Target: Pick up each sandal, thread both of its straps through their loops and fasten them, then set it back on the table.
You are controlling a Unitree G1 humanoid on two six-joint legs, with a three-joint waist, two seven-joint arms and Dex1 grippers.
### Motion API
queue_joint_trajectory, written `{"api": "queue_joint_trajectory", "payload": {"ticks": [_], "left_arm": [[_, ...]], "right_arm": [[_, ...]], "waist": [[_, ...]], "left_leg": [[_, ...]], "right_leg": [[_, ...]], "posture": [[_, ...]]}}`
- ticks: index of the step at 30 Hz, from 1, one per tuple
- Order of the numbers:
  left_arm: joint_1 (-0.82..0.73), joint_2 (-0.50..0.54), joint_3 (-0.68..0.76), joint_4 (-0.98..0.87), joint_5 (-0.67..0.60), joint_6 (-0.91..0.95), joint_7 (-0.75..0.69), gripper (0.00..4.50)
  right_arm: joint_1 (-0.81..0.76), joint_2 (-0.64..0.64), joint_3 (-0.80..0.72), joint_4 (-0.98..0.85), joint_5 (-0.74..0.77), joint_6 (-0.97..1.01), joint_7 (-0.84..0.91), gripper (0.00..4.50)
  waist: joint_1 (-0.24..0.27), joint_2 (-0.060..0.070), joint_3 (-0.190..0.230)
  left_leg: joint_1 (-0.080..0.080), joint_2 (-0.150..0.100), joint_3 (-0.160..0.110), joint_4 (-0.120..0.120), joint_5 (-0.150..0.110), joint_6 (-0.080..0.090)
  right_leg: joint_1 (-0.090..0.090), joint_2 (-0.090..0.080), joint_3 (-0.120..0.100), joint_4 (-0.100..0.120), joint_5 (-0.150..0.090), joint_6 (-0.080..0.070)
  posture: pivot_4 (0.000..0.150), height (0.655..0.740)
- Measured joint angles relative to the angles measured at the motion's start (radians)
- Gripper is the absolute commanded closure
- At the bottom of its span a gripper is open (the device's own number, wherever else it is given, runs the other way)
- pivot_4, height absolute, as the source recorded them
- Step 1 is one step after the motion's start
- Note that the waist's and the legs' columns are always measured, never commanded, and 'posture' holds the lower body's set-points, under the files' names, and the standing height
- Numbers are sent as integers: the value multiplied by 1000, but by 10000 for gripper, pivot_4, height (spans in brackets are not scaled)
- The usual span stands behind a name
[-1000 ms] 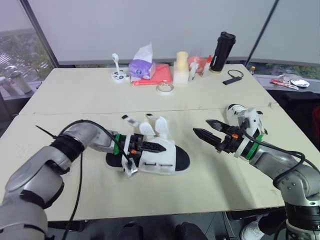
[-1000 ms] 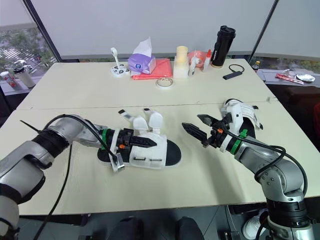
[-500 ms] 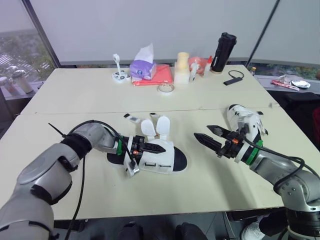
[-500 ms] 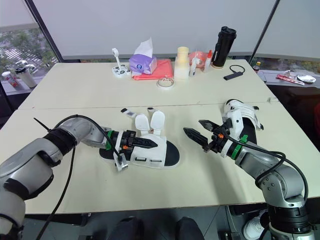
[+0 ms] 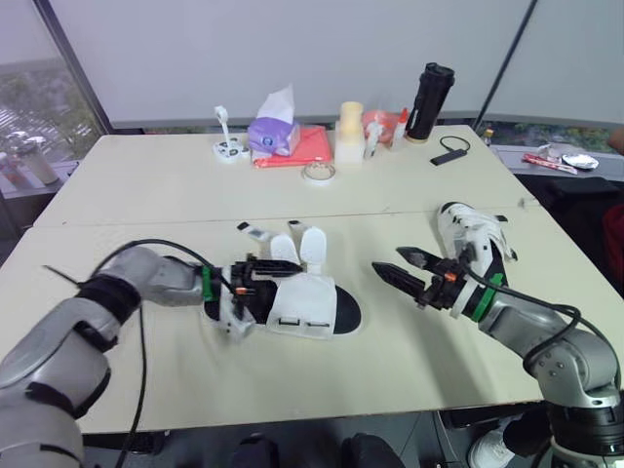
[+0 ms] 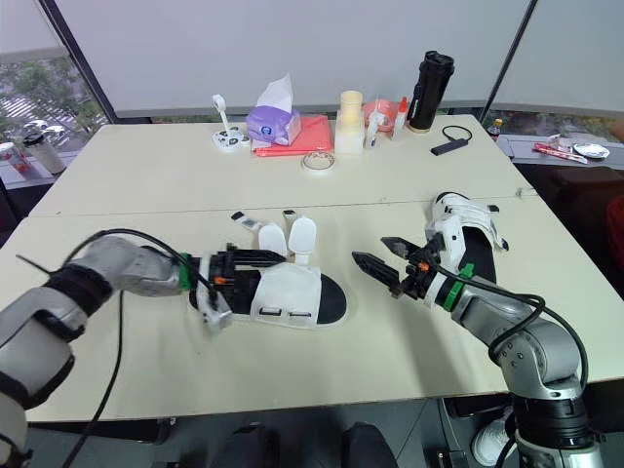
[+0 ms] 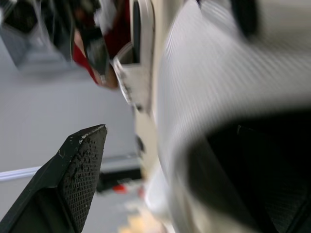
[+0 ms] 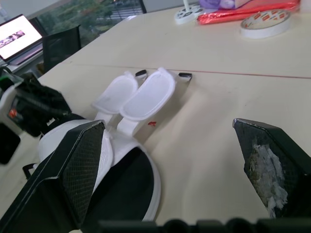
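Cream table [image 5: 146,185]: left pincer [image 5: 263,279] touches the unfastened sandal [image 5: 310,304], grip impossible to tell; right pincer [image 5: 388,260] gapes wide, near it.

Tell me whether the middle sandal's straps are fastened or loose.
Loose: on the sandal, both white straps splay outward, unthreaded.

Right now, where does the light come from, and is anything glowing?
Left eye view: soft daylight through the windows behind the table; the middle sandal casts only a faint shadow. Right wrist view: a laptop screen glows brightly.
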Motion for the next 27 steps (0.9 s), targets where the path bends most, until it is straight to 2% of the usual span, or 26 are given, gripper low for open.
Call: {"api": "queue_joint_trajectory", "payload": {"ticks": [1,2,3,4,5,8,9,11,14,15,16,23,27], "left_arm": [[18,17,-3,2,-101,-7,-84,542],[57,51,-8,-16,-272,4,-218,542],[79,68,-9,-32,-357,18,-292,542],[107,89,-10,-70,-459,53,-382,542],[155,129,-9,-159,-620,130,-512,542],[305,265,16,-440,-1066,428,-842,0],[354,307,48,-536,-1211,556,-942,0],[398,331,134,-661,-1457,810,-1042,0],[419,332,319,-761,-1775,1176,-1108,0],[423,320,373,-764,-1827,1260,-1105,0],[424,295,413,-756,-1848,1317,-1092,0],[453,69,554,-667,-1784,1583,-1033,0],[427,5,618,-616,-1738,1660,-1050,0]], "right_arm": [[7,-5,1,0,0,2,10,0],[17,-17,3,-3,0,7,27,0],[22,-26,3,-4,0,11,36,0],[23,-31,6,-4,-2,12,45,0],[29,-44,18,-14,-8,11,66,0],[58,-101,84,-33,-64,-9,137,7520],[68,-116,104,-33,-87,-20,161,11985],[68,-137,152,-31,-140,-57,207,22407],[34,-141,248,-7,-228,-135,275,37867],[22,-136,271,14,-252,-157,290,43676],[11,-129,285,33,-273,-174,299,44437],[-73,-86,392,156,-409,-300,373,44437],[-104,-49,435,228,-464,-355,408,44437]], "waist": [[1,0,0],[2,0,0],[4,0,0],[4,0,0],[1,0,0],[-7,0,0],[-9,0,0],[-7,1,0],[-7,0,0],[-7,0,0],[-6,1,0],[-2,0,0],[0,0,0]], "left_leg": [[0,0,0,0,0,0],[0,0,0,0,0,0],[0,0,0,1,0,0],[-1,0,0,1,0,0],[-1,0,0,1,0,0],[0,1,0,1,0,0],[0,1,0,1,0,0],[0,1,-1,2,0,0],[2,1,-1,3,0,0],[2,1,-1,3,0,0],[2,1,-1,3,0,0],[1,1,-2,3,0,0],[1,1,-1,3,0,0]], "right_leg": [[0,0,0,0,0,0],[0,-1,0,0,0,0],[0,-1,0,0,0,0],[0,-1,0,0,0,0],[0,-1,0,0,0,0],[0,-1,1,1,0,0],[0,0,1,1,0,0],[0,0,0,3,0,0],[2,1,1,4,0,0],[2,1,1,4,0,0],[3,1,1,4,0,0],[1,2,1,3,0,0],[1,2,1,3,0,0]], "posture": [[1500,7394],[1500,7394],[1500,7394],[1500,7394],[1500,7394],[1500,7394],[1500,7394],[1500,7394],[1500,7394],[1500,7394],[1500,7394],[1500,7394],[1500,7394]]}}
